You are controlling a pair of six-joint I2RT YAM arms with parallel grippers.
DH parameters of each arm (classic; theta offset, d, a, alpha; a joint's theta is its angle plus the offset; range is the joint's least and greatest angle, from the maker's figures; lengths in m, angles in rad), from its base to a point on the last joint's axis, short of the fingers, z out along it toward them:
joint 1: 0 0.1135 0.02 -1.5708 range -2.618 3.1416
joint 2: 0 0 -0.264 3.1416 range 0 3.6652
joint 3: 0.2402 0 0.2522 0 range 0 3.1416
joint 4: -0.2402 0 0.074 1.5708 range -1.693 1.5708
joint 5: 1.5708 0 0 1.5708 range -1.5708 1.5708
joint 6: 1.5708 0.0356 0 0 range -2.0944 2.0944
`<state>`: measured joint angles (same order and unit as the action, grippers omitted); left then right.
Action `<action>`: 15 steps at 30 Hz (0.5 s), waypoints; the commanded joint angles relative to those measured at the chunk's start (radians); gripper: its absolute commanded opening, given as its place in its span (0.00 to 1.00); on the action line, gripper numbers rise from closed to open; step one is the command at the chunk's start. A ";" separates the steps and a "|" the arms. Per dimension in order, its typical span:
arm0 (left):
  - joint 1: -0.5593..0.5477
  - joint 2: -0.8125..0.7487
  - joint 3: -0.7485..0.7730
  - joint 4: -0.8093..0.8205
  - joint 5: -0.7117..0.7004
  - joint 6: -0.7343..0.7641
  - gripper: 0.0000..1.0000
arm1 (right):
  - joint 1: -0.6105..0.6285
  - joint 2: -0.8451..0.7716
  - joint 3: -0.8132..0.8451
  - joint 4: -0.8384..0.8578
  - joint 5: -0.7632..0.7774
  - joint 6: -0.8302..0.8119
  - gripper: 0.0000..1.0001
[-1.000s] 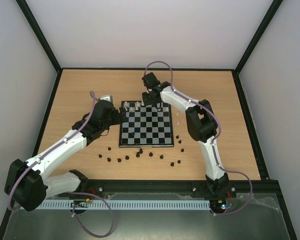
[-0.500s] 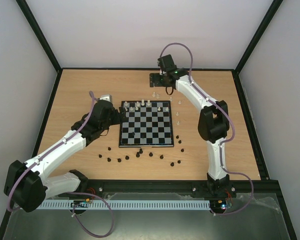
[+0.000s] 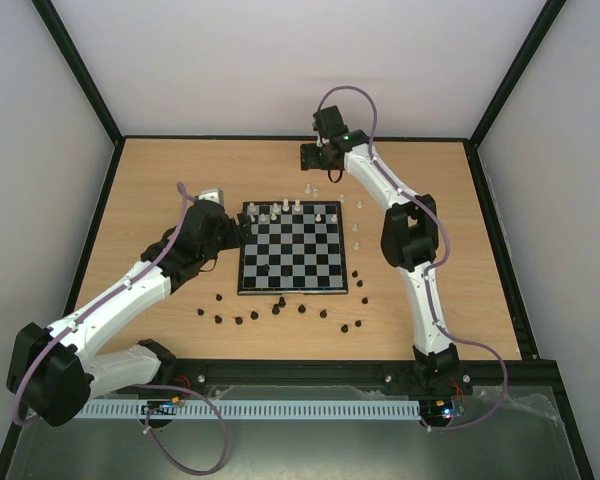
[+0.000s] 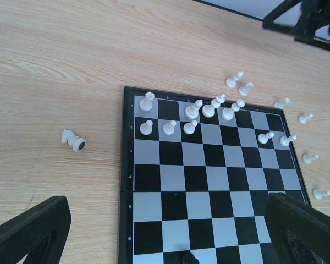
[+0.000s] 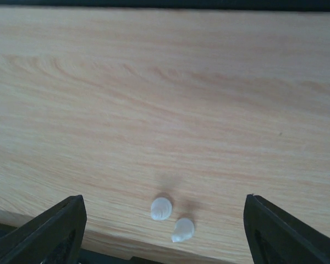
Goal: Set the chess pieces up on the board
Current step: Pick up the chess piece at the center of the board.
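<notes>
Right wrist: holding right gripper (image 5: 162, 198) wide apart over two white chess pieces (image 5: 161, 208), gripping nothing.
Left wrist: keeping left gripper (image 4: 166, 201) agape, facing the board (image 4: 231, 181).

Top view: fixed high above and behind the arm bases, tilted down and forward. It is far enough back to take in the whole table (image 3: 160, 180), with the board (image 3: 292, 250) mid-frame.
Left wrist view: close over the board's left part, facing down and toward its far edge.
Right wrist view: very near, looking down on bare table.
Shared: top and left wrist views both show the board's far rows and the white pieces (image 4: 234, 82) lying beyond them.
</notes>
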<state>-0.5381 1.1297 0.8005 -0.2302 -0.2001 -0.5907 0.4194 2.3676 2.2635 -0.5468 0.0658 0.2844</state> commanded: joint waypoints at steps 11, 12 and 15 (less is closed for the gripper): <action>0.006 0.001 0.022 0.002 0.002 0.004 0.99 | 0.030 0.108 0.042 -0.064 -0.080 -0.048 0.48; 0.006 0.001 0.022 0.001 0.001 0.004 1.00 | 0.034 0.113 0.042 -0.065 -0.077 -0.049 0.47; 0.007 0.000 0.020 0.000 -0.001 0.004 1.00 | 0.042 0.124 0.044 -0.072 -0.053 -0.055 0.46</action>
<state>-0.5381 1.1297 0.8005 -0.2302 -0.1982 -0.5907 0.4431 2.4569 2.2726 -0.5713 0.0036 0.2478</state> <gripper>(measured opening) 0.994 0.467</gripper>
